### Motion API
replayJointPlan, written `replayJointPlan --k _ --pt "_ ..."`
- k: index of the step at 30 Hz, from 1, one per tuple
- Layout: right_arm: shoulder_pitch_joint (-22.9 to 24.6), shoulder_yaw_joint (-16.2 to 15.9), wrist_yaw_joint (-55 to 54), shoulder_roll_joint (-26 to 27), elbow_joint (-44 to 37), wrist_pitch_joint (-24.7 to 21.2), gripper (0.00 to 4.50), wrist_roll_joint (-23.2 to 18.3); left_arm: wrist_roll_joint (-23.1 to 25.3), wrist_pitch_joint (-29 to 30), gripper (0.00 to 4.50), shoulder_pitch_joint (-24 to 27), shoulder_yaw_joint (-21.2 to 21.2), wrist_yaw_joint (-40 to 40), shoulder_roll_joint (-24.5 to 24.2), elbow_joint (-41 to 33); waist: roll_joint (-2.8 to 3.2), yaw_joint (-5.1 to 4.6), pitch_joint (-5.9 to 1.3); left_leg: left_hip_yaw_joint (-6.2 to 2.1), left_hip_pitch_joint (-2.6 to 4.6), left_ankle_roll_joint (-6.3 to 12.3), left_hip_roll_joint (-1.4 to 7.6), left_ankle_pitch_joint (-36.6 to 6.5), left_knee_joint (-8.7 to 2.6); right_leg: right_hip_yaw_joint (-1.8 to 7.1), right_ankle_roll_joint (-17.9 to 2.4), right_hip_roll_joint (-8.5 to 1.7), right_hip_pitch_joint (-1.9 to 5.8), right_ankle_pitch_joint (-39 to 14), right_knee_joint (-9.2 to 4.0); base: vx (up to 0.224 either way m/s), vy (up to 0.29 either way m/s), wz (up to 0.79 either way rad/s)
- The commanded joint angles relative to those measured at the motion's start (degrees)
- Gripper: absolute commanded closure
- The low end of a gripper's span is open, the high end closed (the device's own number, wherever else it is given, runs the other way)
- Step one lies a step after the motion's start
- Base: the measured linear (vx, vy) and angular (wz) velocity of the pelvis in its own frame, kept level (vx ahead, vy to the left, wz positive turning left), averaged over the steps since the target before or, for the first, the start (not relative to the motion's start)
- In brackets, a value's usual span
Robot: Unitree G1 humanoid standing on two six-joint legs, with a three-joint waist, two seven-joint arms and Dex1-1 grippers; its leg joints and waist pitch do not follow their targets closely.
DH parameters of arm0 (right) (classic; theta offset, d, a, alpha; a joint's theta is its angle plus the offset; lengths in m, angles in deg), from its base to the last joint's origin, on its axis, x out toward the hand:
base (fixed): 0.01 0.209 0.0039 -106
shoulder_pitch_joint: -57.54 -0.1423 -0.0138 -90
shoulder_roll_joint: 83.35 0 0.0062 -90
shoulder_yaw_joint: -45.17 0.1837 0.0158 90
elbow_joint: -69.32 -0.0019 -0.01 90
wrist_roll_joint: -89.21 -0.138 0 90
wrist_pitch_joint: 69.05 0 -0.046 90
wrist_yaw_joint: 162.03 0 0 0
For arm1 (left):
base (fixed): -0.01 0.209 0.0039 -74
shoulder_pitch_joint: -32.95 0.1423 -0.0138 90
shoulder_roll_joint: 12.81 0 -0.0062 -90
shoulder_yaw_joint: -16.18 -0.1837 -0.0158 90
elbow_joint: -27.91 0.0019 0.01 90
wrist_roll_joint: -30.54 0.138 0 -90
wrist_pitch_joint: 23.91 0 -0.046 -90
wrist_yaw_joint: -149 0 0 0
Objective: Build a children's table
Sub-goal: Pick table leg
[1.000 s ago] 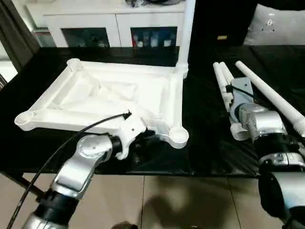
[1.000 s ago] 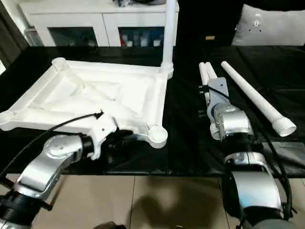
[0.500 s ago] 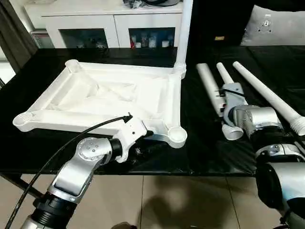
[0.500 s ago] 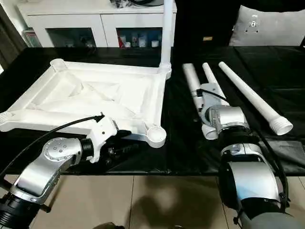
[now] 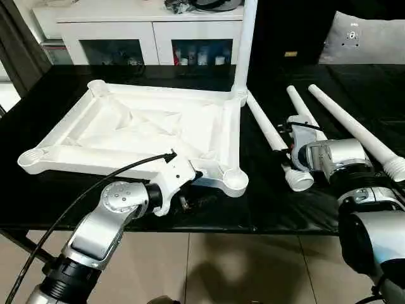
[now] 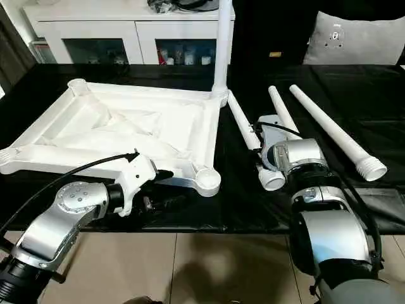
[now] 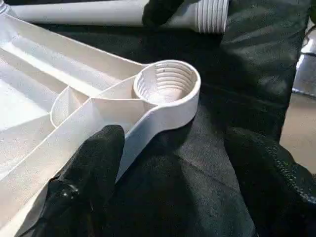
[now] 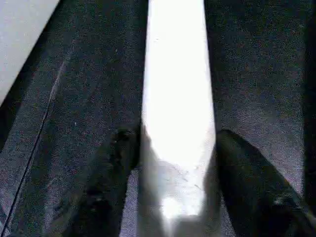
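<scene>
The white top (image 5: 145, 136) lies upside down on the left half of the black table (image 5: 266, 202), with one leg (image 5: 243, 44) standing upright in its far right socket. The left gripper (image 7: 170, 163) is wide open at the near right socket (image 7: 165, 84), one finger (image 7: 94, 168) against the rim beside it. The right gripper (image 8: 175, 148) has its fingers on both sides of a loose leg (image 5: 272, 136) lying beside the top; two more legs (image 5: 354, 130) lie toward the table's right edge.

Head stereo downward; wrist close-ups.
</scene>
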Motion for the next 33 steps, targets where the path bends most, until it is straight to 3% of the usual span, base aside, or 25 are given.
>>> replayJointPlan --k 1,6,14,17,20,23,24,26,27,32,33 --pt "1.6 0.0 0.7 0.9 2.4 -1.9 2.35 -0.7 -0.5 0.4 0.89 -1.3 0.5 0.5 -0.1 0.1 -0.06 0.14 -3.65 -2.12 1.09 0.51 4.20 -9.9 -3.80 3.03 -14.4 -5.28 2.35 -6.6 -3.71 0.000 0.000 0.00" --pt "2.2 3.7 -1.0 0.5 2.2 -2.6 2.64 -3.1 -0.5 0.2 0.89 -2.0 1.1 0.9 0.2 0.7 -0.05 0.23 -3.65 -2.10 1.21 0.44 4.21 -10.2 -3.80 3.07 -14.3 -5.30 2.39 -7.0 -3.83 0.000 0.000 0.00" --pt "3.3 10.7 -2.9 -0.3 0.2 -1.9 2.66 -7.8 -1.4 0.1 0.89 -2.6 2.2 1.8 0.9 1.3 -0.21 0.29 -3.69 -2.03 1.10 0.64 4.14 -9.7 -3.77 2.96 -14.5 -5.26 2.40 -6.3 -3.76 0.000 0.000 0.00" --pt "5.1 15.0 -4.7 0.1 -3.8 1.4 2.66 -10.5 -2.2 0.4 0.89 -3.1 3.3 2.9 2.0 1.5 -0.41 0.31 -3.70 -2.05 1.14 0.71 4.16 -9.8 -3.77 2.99 -14.1 -5.40 2.43 -7.4 -3.92 0.000 0.000 0.00" --pt "8.1 20.1 -5.9 2.5 -11.0 10.5 2.67 -14.5 -3.0 -0.3 0.89 -3.8 4.7 4.6 3.7 2.4 -0.53 0.29 -3.65 -2.02 1.08 1.05 4.13 -9.6 -3.80 3.10 -13.3 -5.57 2.33 -8.2 -4.17 0.000 0.000 0.00" --pt "10.1 24.5 -5.5 5.4 -18.8 12.4 2.67 -19.2 -4.3 -1.4 0.89 -5.3 6.4 6.0 5.5 3.9 -0.50 0.34 -4.04 -2.07 0.98 2.47 4.07 -7.2 -3.67 3.13 -12.7 -5.47 2.48 -5.5 -3.85 0.000 0.000 0.00" --pt "10.5 25.0 -5.1 5.9 -20.2 12.7 2.67 -20.0 -4.6 -1.6 0.60 -5.7 6.8 6.2 5.8 4.2 -0.23 0.38 -4.21 -2.19 0.84 3.18 4.09 -5.5 -3.56 2.98 -13.0 -5.37 2.50 -3.6 -3.52 0.000 0.000 0.00" --pt "11.6 25.8 -3.0 7.4 -24.4 14.0 2.67 -22.2 -6.1 -1.0 0.52 -7.2 8.8 8.0 7.6 5.2 -0.26 0.49 -4.29 -2.02 0.78 4.35 4.07 -4.2 -3.31 3.00 -13.4 -5.40 2.46 -1.1 -3.38 0.000 0.000 0.00" --pt "12.9 25.6 0.1 8.5 -27.9 15.1 2.67 -24.1 -7.5 -0.2 0.47 -8.7 10.5 9.3 9.2 5.9 0.13 0.59 -4.26 -2.03 0.71 5.00 4.02 -3.7 -3.34 2.88 -13.9 -5.25 2.38 -0.3 -3.26 0.000 0.000 0.00" --pt "16.6 23.6 9.4 11.4 -38.0 16.0 2.67 -30.7 -12.1 2.2 0.08 -13.4 14.8 11.6 12.8 7.5 -0.05 0.98 -4.45 -2.22 0.50 7.02 4.22 -2.9 -3.14 2.81 -13.8 -5.43 2.43 1.4 -3.13 0.000 0.000 0.00" --pt "18.0 22.8 12.1 12.4 -41.8 15.1 2.67 -33.5 -14.9 3.8 0.04 -15.8 17.0 12.9 14.5 8.2 -0.27 0.99 -4.41 -2.09 0.48 7.31 4.13 -2.6 -3.11 2.80 -13.9 -5.32 2.35 1.4 -3.17 0.000 0.000 0.00"
